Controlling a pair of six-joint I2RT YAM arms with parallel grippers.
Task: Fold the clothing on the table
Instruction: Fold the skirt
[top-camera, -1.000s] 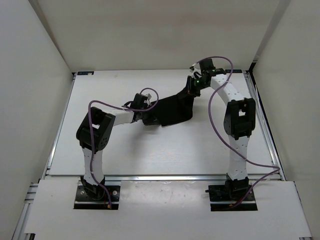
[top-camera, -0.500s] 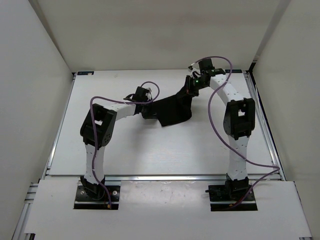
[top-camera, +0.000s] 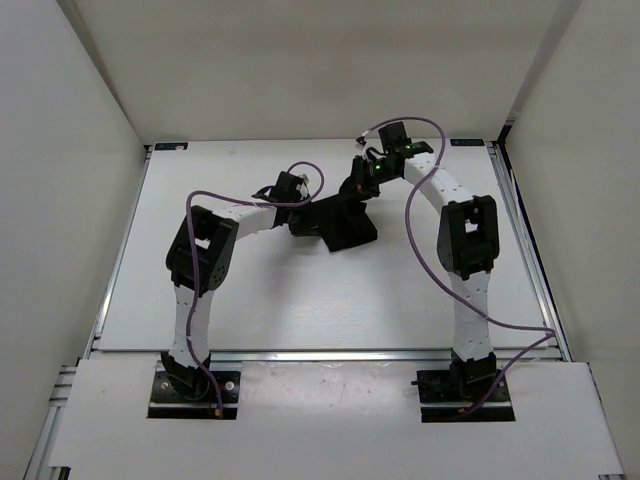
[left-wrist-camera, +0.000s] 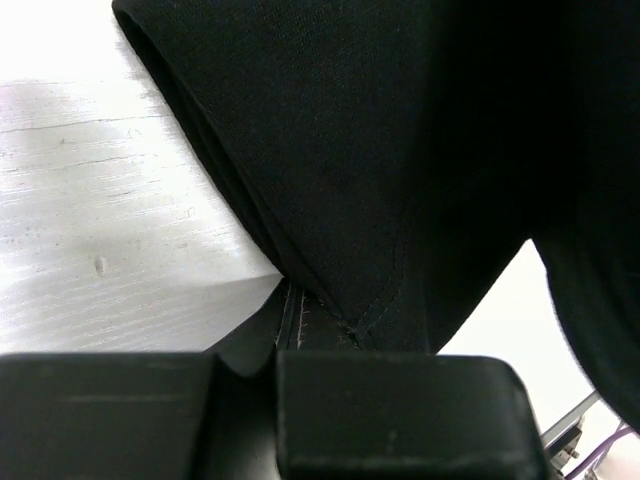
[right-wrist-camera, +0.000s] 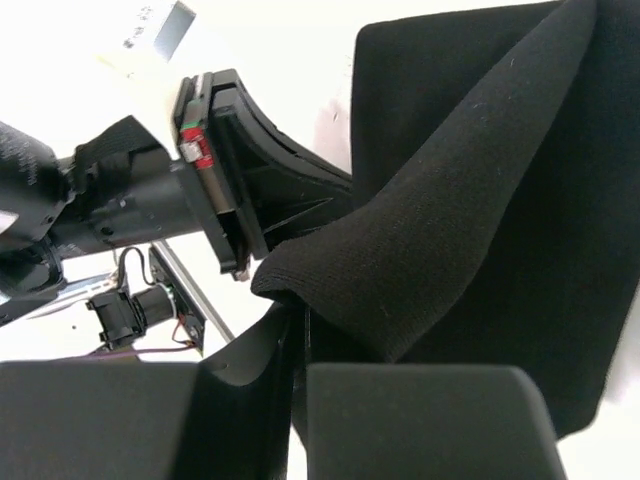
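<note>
Overhead view of a white table (top-camera: 250, 300). Just above the middle of the frame, the left gripper (top-camera: 298, 222) is pinched tight on the left edge of a bunched black cloth (top-camera: 347, 226). The cloth sits mid-table, slightly right of centre. Further back, toward the upper middle, the right gripper (top-camera: 358, 190) is clamped on the cloth's top corner. Both wrist views show folds of fabric caught between the closed fingers.

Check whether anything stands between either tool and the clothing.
Nothing visible does. The left tool is shut on a hemmed corner of the clothing, and the right tool is shut on another edge of it, so both grip the cloth directly above the table.
</note>
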